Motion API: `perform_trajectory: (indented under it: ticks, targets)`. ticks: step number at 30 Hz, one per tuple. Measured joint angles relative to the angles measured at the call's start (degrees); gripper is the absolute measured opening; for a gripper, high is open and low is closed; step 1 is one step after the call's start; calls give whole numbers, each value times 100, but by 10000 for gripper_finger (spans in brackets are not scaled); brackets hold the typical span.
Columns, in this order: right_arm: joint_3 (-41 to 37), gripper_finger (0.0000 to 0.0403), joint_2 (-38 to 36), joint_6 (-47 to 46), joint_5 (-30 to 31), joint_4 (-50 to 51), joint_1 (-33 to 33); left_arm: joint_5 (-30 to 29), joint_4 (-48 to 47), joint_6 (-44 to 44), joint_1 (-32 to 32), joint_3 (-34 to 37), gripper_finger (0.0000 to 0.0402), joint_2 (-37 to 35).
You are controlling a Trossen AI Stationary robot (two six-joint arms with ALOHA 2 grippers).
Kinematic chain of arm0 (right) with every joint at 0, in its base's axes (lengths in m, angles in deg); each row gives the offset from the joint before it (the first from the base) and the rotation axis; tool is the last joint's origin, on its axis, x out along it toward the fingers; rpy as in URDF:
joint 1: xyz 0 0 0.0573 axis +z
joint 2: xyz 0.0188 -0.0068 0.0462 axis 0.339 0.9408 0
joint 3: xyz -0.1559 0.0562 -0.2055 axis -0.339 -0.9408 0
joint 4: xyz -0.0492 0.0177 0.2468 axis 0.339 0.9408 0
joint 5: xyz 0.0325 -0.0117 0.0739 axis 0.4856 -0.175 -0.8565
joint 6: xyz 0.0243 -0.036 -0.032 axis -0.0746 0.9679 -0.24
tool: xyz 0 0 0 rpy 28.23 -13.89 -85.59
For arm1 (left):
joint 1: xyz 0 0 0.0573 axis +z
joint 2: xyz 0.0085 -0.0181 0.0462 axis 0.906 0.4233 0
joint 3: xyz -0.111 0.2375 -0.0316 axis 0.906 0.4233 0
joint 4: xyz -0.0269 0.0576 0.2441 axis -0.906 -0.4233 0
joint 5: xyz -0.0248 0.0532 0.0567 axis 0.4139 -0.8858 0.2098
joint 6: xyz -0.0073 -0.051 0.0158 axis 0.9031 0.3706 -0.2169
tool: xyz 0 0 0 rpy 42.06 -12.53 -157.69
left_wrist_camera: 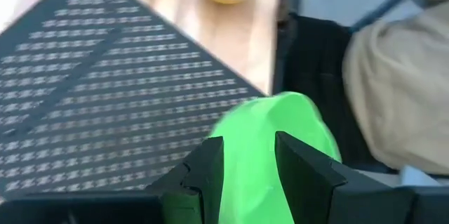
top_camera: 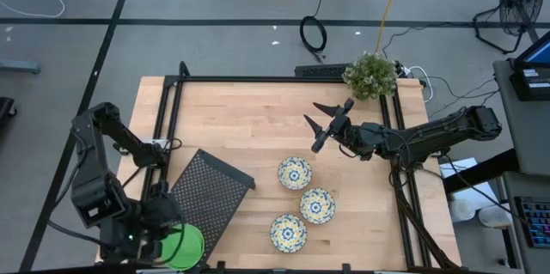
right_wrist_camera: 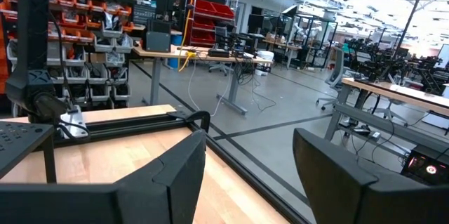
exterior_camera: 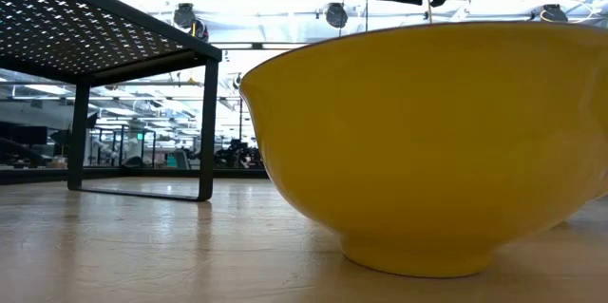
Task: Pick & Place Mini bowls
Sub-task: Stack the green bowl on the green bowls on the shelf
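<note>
Glossy round yellow-sided bowl [exterior_camera: 427,142], perforated tray [exterior_camera: 85,28]

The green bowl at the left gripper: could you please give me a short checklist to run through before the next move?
1. Left gripper part open at the green bowl: ok, its fingers straddle the rim.
2. Bowl count there: cannot tell, possibly a stack.
3. Black mesh tray beside the bowl: ok, top bare.
4. Three patterned bowls standing apart from the tray: ok.
5. Right gripper out of the way: ok, open, raised over the table's far side.
6. Bowl lifted off the table: cannot tell.
</note>
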Motion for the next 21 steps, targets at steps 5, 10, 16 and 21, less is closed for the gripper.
perform_trajectory:
  ticks: [5,10,16,21]
  targets:
    - [0,205,0,-1,0,28,0,-120,429,-402,-147,0,131,89]
    - [0,205,-1,-2,-1,31,0,-303,357,-378,-188,0,131,200]
    - [0,205,0,-4,0,31,0,-307,347,-416,-188,0,131,321]
    - [0,205,0,-4,0,31,0,-317,345,-509,-188,0,131,422]
